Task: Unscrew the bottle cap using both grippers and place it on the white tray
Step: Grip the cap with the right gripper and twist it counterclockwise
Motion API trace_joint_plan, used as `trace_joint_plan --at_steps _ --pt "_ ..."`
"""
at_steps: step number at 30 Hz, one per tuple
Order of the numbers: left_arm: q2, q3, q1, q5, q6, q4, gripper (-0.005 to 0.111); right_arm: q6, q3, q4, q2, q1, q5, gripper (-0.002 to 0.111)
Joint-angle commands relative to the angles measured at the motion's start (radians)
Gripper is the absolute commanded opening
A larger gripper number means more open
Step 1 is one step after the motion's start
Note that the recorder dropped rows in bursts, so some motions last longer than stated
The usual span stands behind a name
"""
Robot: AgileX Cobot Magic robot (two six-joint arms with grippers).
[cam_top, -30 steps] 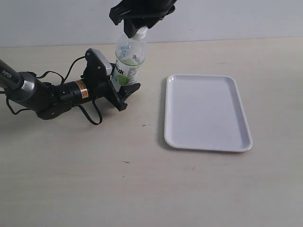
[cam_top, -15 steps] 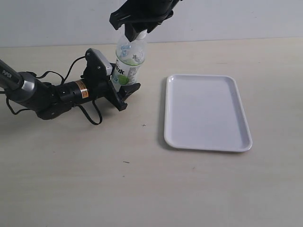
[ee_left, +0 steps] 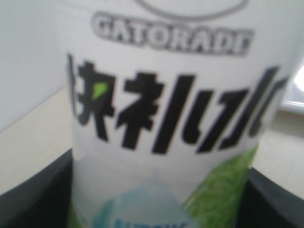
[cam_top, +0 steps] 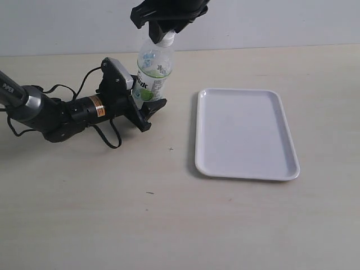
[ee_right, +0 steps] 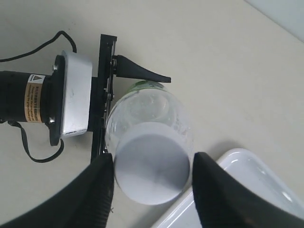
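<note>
The bottle [cam_top: 151, 73] stands upright at the back left of the table, its lime label [ee_left: 161, 118] filling the left wrist view. My left gripper [cam_top: 145, 104] lies low on the table and is shut on the bottle's lower body, a black finger [ee_left: 33, 194] on each side. My right gripper [cam_top: 163, 29] comes down from above. Its two fingers [ee_right: 95, 190] bracket the white bottle cap [ee_right: 152, 168], one touching it and the other a hair away. The cap [cam_top: 167, 38] still sits on the neck. The white tray [cam_top: 244, 132] lies to the right with nothing on it.
The left arm [cam_top: 56, 115] with its copper band and looping cables stretches along the table from the left edge. The tray's near corner [ee_right: 247, 190] lies close to the bottle. A pale wall runs behind the table.
The right gripper has turned about the bottle's top, and the gripper's upper part swung right and then back left. The left gripper, bottle base and tray have stayed put.
</note>
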Motion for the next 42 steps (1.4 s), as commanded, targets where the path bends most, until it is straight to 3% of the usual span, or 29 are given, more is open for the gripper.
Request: trace_joint_plan --at_steps 1,8,13,30,42 --pt "-0.004 0.007 0.000 0.034 0.009 -0.002 0.000 0.000 -0.007 -0.010 -0.004 0.000 -0.003 0.049" --pt "-0.004 0.007 0.000 0.034 0.009 -0.002 0.000 0.000 -0.007 -0.010 -0.004 0.000 -0.005 0.040" --pt "-0.004 0.007 0.000 0.034 0.009 -0.002 0.000 -0.036 -0.007 -0.010 -0.004 0.000 -0.009 0.000" --pt "-0.004 0.007 0.000 0.034 0.005 0.004 0.000 -0.473 -0.007 -0.003 -0.004 0.000 0.005 0.000" --pt "-0.004 0.007 0.000 0.021 0.005 0.004 0.000 -0.967 -0.007 -0.003 -0.004 0.000 0.005 0.000"
